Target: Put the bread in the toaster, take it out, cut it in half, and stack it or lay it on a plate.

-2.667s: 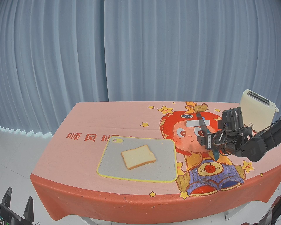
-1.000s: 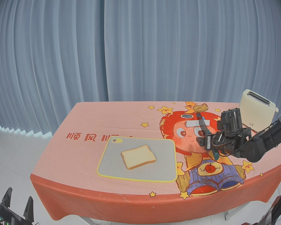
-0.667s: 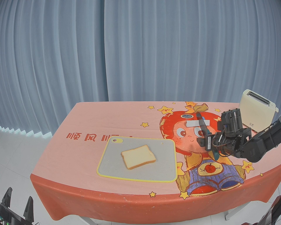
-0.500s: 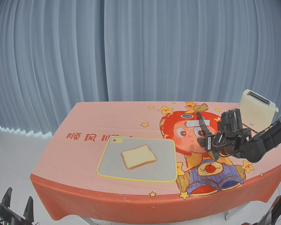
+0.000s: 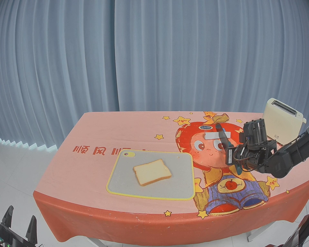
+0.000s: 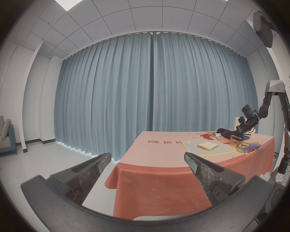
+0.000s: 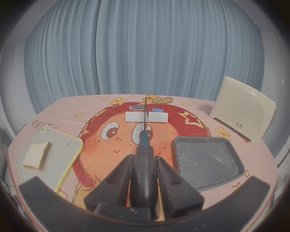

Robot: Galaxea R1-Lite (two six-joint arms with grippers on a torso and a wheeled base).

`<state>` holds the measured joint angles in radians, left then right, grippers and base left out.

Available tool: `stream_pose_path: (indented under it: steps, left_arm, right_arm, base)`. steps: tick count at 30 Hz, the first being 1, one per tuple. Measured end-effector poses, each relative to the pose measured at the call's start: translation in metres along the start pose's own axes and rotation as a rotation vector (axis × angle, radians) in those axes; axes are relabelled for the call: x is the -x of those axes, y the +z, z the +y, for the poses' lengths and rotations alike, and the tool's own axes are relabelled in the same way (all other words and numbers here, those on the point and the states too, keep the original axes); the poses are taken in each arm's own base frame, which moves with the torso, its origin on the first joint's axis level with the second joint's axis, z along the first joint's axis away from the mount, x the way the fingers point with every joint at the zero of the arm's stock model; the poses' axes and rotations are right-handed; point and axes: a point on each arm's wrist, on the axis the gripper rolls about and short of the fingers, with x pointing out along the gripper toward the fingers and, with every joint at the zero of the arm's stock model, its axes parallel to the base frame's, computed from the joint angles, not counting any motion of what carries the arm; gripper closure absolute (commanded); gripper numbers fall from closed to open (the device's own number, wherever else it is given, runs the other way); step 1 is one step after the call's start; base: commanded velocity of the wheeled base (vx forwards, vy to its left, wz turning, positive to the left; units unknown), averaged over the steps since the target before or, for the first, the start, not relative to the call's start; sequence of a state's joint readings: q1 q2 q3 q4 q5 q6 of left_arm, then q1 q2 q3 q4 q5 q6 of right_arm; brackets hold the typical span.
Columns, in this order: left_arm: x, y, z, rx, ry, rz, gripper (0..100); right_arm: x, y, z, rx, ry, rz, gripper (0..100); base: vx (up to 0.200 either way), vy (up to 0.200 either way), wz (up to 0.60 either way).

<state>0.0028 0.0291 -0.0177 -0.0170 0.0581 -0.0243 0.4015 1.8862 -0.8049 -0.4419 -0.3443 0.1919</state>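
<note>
Bread, one pale square slice with a tan crust [image 5: 152, 172], lies flat on the grey, yellow-rimmed cutting board [image 5: 180, 183]. Well apart to the board's right, above the pink-clothed bench [image 5: 96, 135], the right pincer [image 5: 232, 157] clamps a dark-handled knife [image 7: 144, 151]. The left pincer [image 6: 145, 163] gapes wide, off the board's near left.

Even, bright overhead light — ceiling panel [image 6: 68, 3] glows; soft shadows; fisheye bends curtain [image 5: 154, 54] folds — wrist-view corners dark.
</note>
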Motion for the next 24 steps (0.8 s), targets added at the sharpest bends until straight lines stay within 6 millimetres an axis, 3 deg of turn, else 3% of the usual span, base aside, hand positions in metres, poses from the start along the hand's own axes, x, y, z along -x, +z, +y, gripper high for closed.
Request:
stream_pose_path:
  steps: [13,24]
  left_arm:
    - [0.0,0.0,0.0,0.0,0.0,0.0,0]
    - [0.0,0.0,0.0,0.0,0.0,0.0,0]
  right_arm:
    - [0.004,0.003,0.0,-0.005,0.005,-0.015,100]
    - [0.024,0.015,-0.003,-0.022,0.023,-0.073,100]
  base:
    - [0.0,0.0,0.0]
    - [0.0,0.0,0.0]
